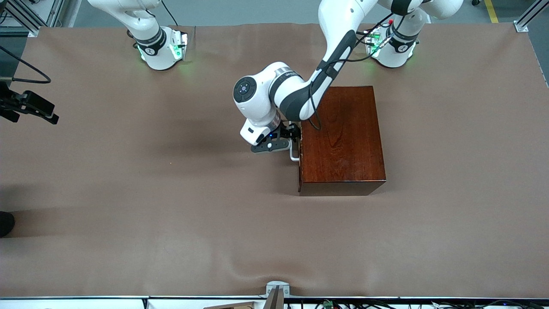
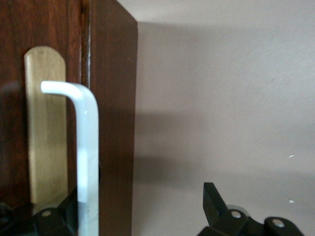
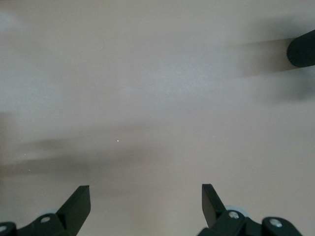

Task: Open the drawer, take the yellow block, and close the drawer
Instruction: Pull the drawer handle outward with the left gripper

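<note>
The dark reddish-brown box [image 1: 343,137] stands mid-table with its drawer [image 2: 54,29] shut. The drawer's white loop handle [image 1: 294,153] faces the right arm's end of the table. My left gripper [image 1: 294,134] is at that front, open. In the left wrist view the handle [image 2: 86,147] passes just inside one finger [image 2: 54,216], and the other finger [image 2: 214,201] stands wide of the box's corner. My right gripper [image 1: 49,113] waits open above bare table at the right arm's end, nothing between its fingertips [image 3: 145,201]. The yellow block is hidden.
A brown cloth [image 1: 171,206] covers the table. A pale wooden plate [image 2: 47,123] backs the handle on the drawer's front. A dark rounded object [image 1: 6,223] lies at the table's edge, at the right arm's end.
</note>
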